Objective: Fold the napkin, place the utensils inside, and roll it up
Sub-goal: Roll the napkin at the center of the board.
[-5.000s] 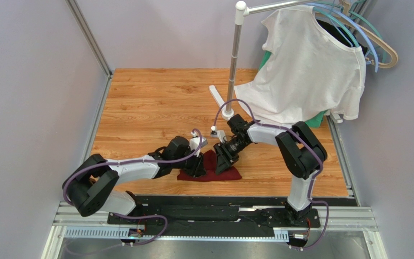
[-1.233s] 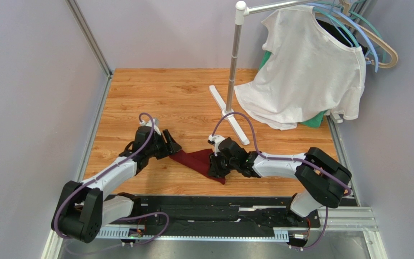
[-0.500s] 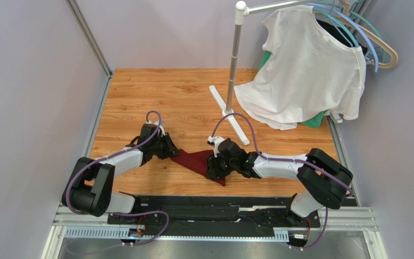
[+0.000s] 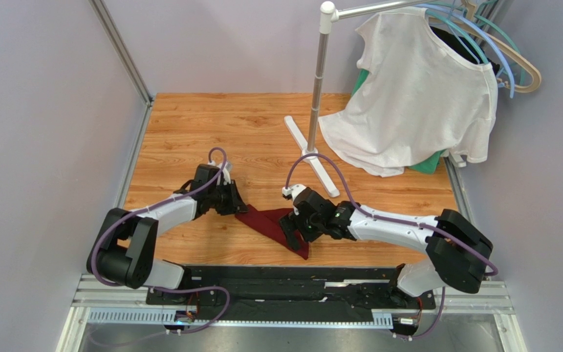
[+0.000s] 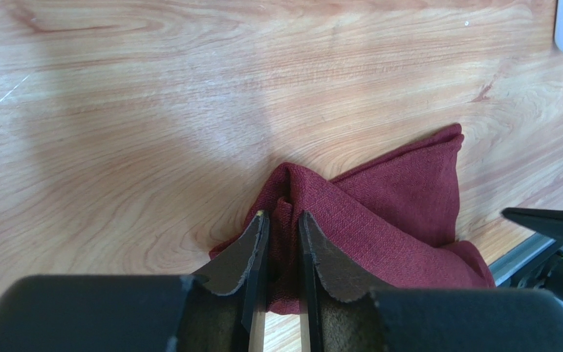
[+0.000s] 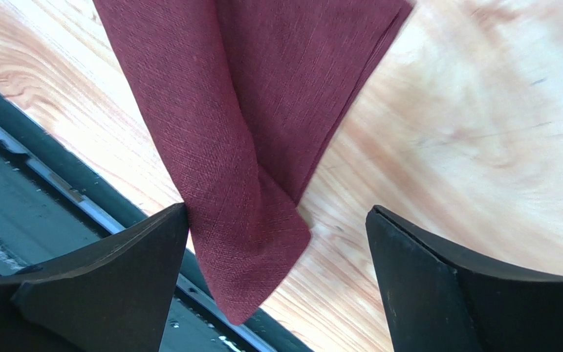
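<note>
Dark maroon-red cloth napkin (image 4: 273, 222), folded triangle near the front edge of the wooden tabletop (image 4: 189, 125), left gripper (image 5: 282, 227) pinched on its bunched left corner, right gripper (image 6: 276, 211) spread wide around its near tip

The wood-grain table (image 4: 189, 125) before me carries the rack's white foot (image 4: 320, 172). The maroon napkin (image 4: 268, 218) lies folded and rumpled on the wood, nearer me than that foot and slightly left. Right of the foot, a green cloth (image 4: 430, 163) shows under the white shirt (image 4: 416, 88) (touching the wood or not, I cannot tell).
</note>
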### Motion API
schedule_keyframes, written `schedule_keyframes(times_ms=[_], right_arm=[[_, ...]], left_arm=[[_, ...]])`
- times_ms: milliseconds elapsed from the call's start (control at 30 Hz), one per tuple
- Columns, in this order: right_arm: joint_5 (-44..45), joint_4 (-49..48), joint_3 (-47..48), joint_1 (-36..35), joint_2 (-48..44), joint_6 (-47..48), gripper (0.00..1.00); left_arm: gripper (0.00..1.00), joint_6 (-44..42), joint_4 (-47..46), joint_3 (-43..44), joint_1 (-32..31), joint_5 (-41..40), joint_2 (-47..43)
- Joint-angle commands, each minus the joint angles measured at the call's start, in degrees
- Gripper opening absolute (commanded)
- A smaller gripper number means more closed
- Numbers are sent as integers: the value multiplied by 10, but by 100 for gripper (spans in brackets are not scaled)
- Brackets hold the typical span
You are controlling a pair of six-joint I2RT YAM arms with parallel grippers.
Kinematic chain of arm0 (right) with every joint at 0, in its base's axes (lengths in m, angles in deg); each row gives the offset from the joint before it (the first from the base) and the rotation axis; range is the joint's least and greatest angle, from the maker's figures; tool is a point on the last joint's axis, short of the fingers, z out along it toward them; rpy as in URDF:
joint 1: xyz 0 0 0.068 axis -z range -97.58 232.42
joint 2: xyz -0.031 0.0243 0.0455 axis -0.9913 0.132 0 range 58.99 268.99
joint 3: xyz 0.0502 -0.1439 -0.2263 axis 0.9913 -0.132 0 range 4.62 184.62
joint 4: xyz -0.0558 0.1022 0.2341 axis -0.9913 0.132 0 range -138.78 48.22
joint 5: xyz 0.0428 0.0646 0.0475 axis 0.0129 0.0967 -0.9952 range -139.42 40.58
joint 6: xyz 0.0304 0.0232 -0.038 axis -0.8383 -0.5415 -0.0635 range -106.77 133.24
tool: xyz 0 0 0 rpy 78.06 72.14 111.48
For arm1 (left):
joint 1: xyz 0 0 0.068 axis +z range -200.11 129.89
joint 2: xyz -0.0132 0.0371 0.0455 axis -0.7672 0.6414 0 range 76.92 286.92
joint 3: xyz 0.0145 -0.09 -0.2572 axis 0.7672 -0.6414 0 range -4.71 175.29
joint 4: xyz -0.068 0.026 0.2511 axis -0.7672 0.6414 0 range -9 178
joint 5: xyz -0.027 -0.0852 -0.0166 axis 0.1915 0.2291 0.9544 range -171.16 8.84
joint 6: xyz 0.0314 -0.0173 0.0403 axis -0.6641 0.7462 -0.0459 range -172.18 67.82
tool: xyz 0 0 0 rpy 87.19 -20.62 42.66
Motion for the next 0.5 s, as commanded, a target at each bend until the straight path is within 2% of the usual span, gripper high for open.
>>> schedule_keyframes(times_ms=[0, 167, 333, 467], right_arm=[[109, 14, 55, -43, -16, 56, 95], [170, -28, 118, -116, 44, 106, 91], [177, -42, 173, -139, 144, 121, 86], [200, -42, 195, -163, 186, 127, 83]], left_arm=[[9, -34, 17, 21, -15, 2, 7], [9, -35, 23, 22, -18, 3, 6], [9, -34, 27, 24, -18, 4, 9], [9, -34, 31, 24, -19, 4, 8]])
